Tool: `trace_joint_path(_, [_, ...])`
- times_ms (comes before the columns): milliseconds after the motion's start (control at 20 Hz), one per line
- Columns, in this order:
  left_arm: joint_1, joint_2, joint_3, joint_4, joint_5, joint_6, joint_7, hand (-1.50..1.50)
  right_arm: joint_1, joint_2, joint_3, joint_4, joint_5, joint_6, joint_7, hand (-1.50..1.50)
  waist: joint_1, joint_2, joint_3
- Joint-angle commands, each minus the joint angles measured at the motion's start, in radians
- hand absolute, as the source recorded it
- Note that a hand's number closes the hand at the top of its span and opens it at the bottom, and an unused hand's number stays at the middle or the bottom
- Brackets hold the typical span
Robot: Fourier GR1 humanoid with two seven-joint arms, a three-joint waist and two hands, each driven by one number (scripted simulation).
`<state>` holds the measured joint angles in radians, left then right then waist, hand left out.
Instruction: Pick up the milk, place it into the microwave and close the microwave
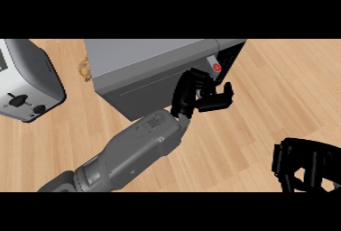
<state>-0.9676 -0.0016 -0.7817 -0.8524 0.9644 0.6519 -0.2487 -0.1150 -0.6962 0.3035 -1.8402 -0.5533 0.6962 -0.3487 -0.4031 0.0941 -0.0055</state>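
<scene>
Head view showed the left hand [200,97] raised against the near right corner of the grey microwave [146,54], just below a small red mark [216,67] on its dark end. The fingers were loosely bent and held nothing, some of them lying along the microwave's front face. The milk could not be made out anywhere, and whether the door was fully shut could not be told. The right hand [303,164] rested at the lower right over the wooden table [266,113], fingers relaxed and empty. A toaster [30,81] stood at the left.
</scene>
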Motion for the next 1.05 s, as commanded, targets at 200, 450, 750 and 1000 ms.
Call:
trace_joint_path(200, [0.06, 0.001, 0.133, 0.079, 0.154, -0.135, -0.036, 1.5, 0.093, 0.046, 0.055, -0.085, 0.007, -0.046, 0.002, 1.5, 0.062, -0.003, -0.005])
trace_joint_path(450, [0.08, 0.015, 0.11, 0.112, 0.201, -0.233, -0.051, 1.5, 0.149, 0.07, 0.085, -0.147, 0.03, -0.09, 0.01, 1.5, 0.079, -0.009, -0.004])
trace_joint_path(750, [0.093, 0.046, 0.084, 0.147, 0.23, -0.347, -0.08, 1.5, 0.192, 0.106, 0.125, -0.211, 0.061, -0.149, 0.031, 1.5, 0.123, -0.006, -0.005])
trace_joint_path(1000, [0.098, 0.041, 0.07, 0.184, 0.251, -0.401, -0.101, 1.5, 0.237, 0.118, 0.151, -0.277, 0.104, -0.191, 0.044, 1.5, 0.12, -0.013, -0.004])
